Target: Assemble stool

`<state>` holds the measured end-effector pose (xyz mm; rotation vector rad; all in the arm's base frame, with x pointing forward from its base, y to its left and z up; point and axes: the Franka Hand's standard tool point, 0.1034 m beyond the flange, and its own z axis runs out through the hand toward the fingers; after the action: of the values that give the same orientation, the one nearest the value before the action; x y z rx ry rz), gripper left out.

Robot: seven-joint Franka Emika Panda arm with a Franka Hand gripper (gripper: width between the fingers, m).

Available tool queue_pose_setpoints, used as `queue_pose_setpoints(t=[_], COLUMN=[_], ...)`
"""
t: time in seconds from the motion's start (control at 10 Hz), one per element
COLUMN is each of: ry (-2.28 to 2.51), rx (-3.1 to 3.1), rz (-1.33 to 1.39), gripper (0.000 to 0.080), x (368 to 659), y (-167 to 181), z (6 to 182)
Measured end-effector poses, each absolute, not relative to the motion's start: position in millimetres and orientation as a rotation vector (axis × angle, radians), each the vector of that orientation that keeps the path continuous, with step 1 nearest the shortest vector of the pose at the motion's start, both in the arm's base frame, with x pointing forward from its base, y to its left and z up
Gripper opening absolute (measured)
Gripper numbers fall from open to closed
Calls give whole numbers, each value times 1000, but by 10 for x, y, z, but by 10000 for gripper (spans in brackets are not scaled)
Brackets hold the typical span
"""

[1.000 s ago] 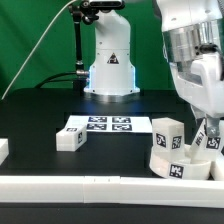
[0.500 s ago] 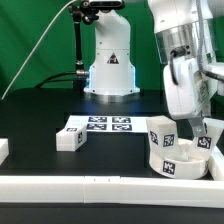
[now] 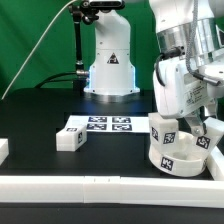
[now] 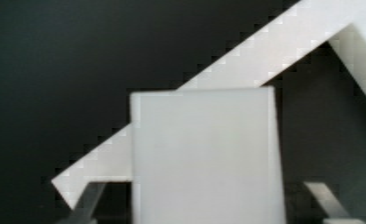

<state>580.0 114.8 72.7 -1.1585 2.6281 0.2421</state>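
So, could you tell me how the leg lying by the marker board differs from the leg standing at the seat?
The lying leg rests on its side on the table beside the marker board; the upright leg stands on end. The lying leg is alone, apart from other stool parts; the upright leg is right against the seat, under the arm. Both are white blocky pieces with black-and-white tags.

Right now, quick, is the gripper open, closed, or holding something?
Gripper: closed on a white stool leg, going by the wrist view.
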Motion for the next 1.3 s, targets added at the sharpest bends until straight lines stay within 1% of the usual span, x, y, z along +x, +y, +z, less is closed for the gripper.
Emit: queue_pose_setpoints(t=[0.3, 0.4, 0.5, 0.6, 0.7, 0.9, 1.3], ry=[2632, 2620, 2565, 2487, 2436, 2393, 2369], rx=[-1127, -1153, -1269, -1388, -1459, -1492, -1544], rz=[258, 255, 278, 270, 268, 263, 256], gripper=[343, 523, 609, 609, 641, 647, 649], x=[5789, 5789, 5784, 5800, 5811, 5851, 5838], y=[1165, 1167, 1184, 1133, 1054, 969, 965], z=[718, 719, 783, 845, 899, 1025, 999])
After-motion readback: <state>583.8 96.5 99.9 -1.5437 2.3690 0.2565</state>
